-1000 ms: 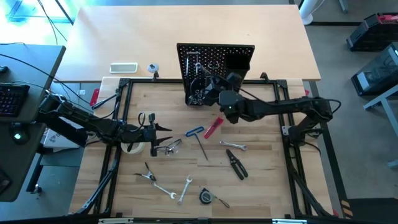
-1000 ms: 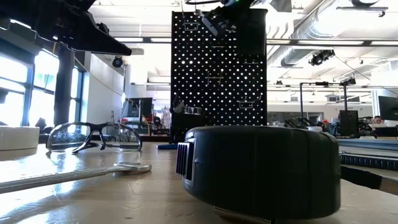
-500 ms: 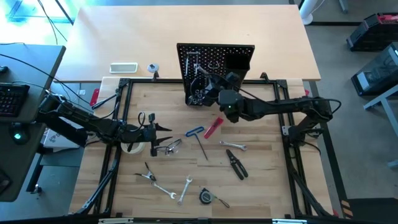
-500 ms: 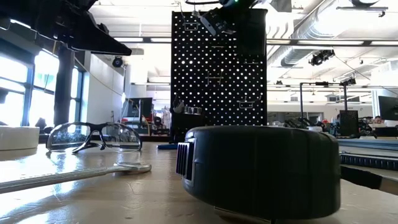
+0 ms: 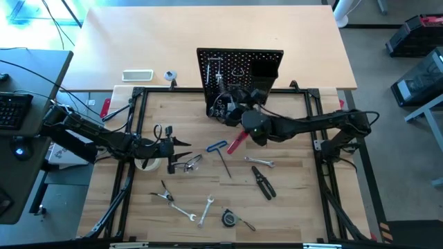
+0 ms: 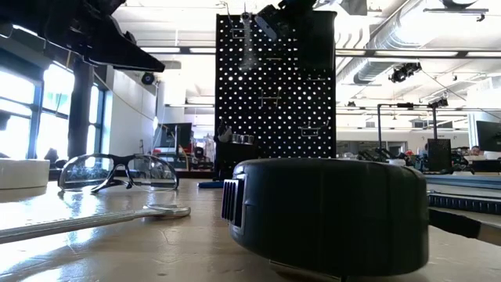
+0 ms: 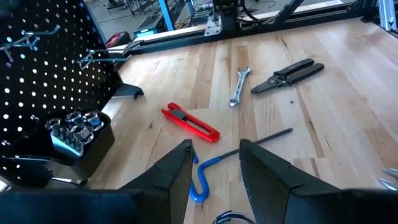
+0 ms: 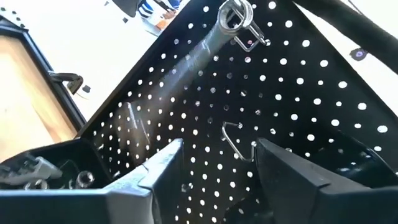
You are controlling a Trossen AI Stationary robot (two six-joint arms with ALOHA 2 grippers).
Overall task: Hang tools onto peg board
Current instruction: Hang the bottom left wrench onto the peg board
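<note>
A silver wrench (image 8: 211,43) hangs by its ring on a hook of the peg board (image 5: 239,69); the right gripper (image 8: 214,163), jaws wide and empty, faces it. The left gripper (image 7: 214,168), part-open and empty, waits over the safety glasses.

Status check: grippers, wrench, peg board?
Right gripper open, facing peg board. Wrench hanging on hook. Left gripper open, empty, over table. Nothing blocking.

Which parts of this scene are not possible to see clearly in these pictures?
- Low view: the tape measure hides most tools behind it.
- Right wrist view: the hanging wrench is motion-blurred; its lower end is unclear.
- High view: the peg board is foreshortened; its hooks are too small.
- Left wrist view: the glasses are cut off by the edge.
</note>
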